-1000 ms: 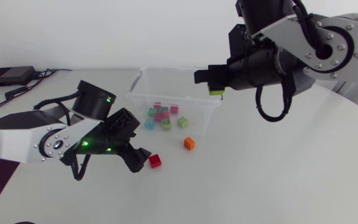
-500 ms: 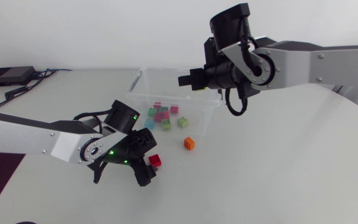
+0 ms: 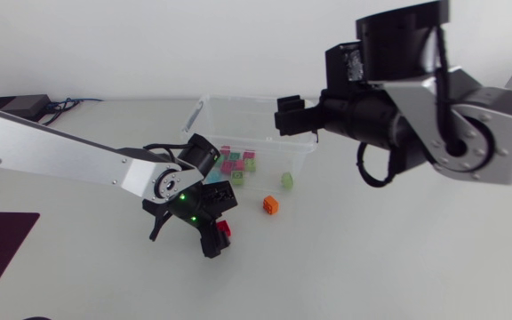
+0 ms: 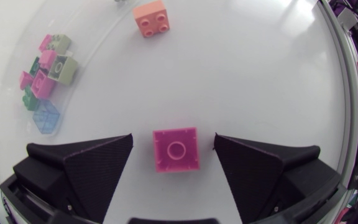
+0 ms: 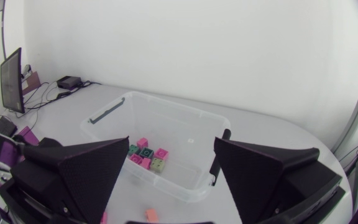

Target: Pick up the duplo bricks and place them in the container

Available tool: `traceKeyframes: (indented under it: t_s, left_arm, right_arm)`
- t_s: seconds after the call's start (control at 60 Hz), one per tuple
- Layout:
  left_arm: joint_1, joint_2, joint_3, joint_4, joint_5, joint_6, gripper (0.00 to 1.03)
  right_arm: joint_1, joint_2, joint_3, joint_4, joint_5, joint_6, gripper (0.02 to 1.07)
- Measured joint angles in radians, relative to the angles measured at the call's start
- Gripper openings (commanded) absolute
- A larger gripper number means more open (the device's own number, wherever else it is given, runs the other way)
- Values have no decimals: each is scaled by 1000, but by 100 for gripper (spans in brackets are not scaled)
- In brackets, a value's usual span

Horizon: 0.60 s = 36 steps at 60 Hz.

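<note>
No text, number, label or sign can be read in any view. A small pale mark [image 5: 191,141] sits on the far side wall of the clear plastic container [image 5: 174,107], too small to make out.

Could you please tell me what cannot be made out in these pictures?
Head view: the left gripper covers most of the red brick.
Head view: the bricks in the container are too small and overlapping to count.
Right wrist view: the orange brick is cut off at the picture's edge.
</note>
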Motion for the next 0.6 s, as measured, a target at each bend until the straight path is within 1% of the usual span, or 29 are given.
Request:
traceKeyframes:
  t_s: [0.017, 0.067, 0.083, 0.1, 0.117, 0.133, 0.15, 0.167, 0.317, 0.45, 0.533, 0.6]
  left_arm:
    - [0, 2, 2, -2, 0, 1, 76]
    - [0, 12, 17, -12, 1, 8, 67]
    - [0, 13, 19, -14, 1, 8, 56]
    - [0, 16, 22, -16, 1, 16, 51]
    - [0, 16, 23, -17, 1, 17, 42]
    - [1, 16, 24, -18, 1, 24, 28]
    - [2, 17, 24, -18, 1, 27, 22]
    - [4, 17, 24, -21, 1, 29, 18]
    - [11, 17, 35, -60, 1, 33, 16]
    - [17, 7, 39, -100, 0, 33, 16]
    - [17, -32, 32, -130, 0, 30, 16]
    - [15, -119, 15, -142, 0, 18, 16]
  right_arm:
    - [2, -18, -13, 0, 0, -4, 103]
    - [14, -92, -74, 4, -2, -6, 103]
    - [16, -104, -85, 4, -2, -7, 103]
    - [22, -124, -107, 6, -2, -10, 103]
    - [25, -136, -120, 6, -2, -10, 103]
    - [38, -169, -162, 6, -2, -10, 103]
    - [42, -179, -175, 5, -2, -11, 103]
    - [51, -193, -196, 5, -3, -13, 103]
    - [102, -250, -304, -10, -4, -22, 103]
    - [132, -259, -377, -13, -48, -32, 103]
    - [139, -246, -402, -10, -65, -33, 103]
    - [140, -196, -414, 9, -84, -40, 103]
